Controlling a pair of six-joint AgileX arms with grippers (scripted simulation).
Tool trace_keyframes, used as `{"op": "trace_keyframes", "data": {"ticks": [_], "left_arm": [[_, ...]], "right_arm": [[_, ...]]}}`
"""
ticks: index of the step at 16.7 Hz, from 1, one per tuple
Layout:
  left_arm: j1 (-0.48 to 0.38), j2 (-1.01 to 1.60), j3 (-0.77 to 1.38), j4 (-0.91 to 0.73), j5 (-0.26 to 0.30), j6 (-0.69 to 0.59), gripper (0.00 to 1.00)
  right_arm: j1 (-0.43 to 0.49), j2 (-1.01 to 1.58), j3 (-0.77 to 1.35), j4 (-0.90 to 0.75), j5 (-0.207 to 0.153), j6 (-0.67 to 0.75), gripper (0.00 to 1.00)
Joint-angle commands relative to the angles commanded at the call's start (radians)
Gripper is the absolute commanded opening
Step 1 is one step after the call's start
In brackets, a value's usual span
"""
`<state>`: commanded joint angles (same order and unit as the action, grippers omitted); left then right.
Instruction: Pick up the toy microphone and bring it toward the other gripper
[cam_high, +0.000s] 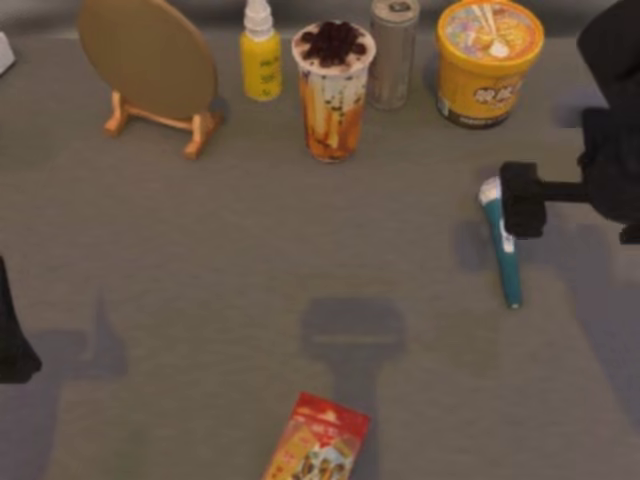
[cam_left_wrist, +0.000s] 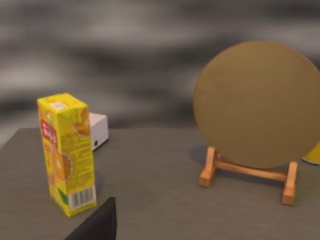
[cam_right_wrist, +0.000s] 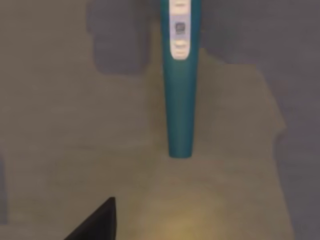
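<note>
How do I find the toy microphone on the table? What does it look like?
Start at the big yellow noodle cup at the back on the table's right side, then come toward the front. There, under the right pincer, the toy microphone lies flat. It is a slim teal stick with a white head and small white buttons, the only thing lying down there; the cup and can stand upright.

Simulated tabletop test scene: grey table (cam_high: 200, 250) with scattered groceries, blurred blank backdrop.

Soft overhead light; blurred shadows
</note>
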<state>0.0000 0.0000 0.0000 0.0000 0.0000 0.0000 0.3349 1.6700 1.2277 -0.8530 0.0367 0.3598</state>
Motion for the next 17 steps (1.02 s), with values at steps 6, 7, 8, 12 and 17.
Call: {"op": "trace_keyframes", "data": {"ticks": [6, 7, 8, 12, 17], "left_arm": [[0.000, 0.000, 0.000, 0.000, 0.000, 0.000, 1.00], [0.000, 0.000, 0.000, 0.000, 0.000, 0.000, 1.00], [0.000, 0.000, 0.000, 0.000, 0.000, 0.000, 1.00], [0.000, 0.000, 0.000, 0.000, 0.000, 0.000, 1.00], [0.000, 0.000, 0.000, 0.000, 0.000, 0.000, 1.00]], "right_arm": [[0.059, 0.270, 0.226, -0.136, 0.005, 0.063, 1.00], [0.062, 0.283, 0.237, -0.141, 0.005, 0.066, 1.00], [0.062, 0.285, 0.239, -0.143, 0.005, 0.066, 1.00], [0.057, 0.282, 0.237, -0.140, 0.005, 0.065, 1.00], [0.057, 0.346, 0.184, -0.027, 0.005, 0.062, 1.00]]}}
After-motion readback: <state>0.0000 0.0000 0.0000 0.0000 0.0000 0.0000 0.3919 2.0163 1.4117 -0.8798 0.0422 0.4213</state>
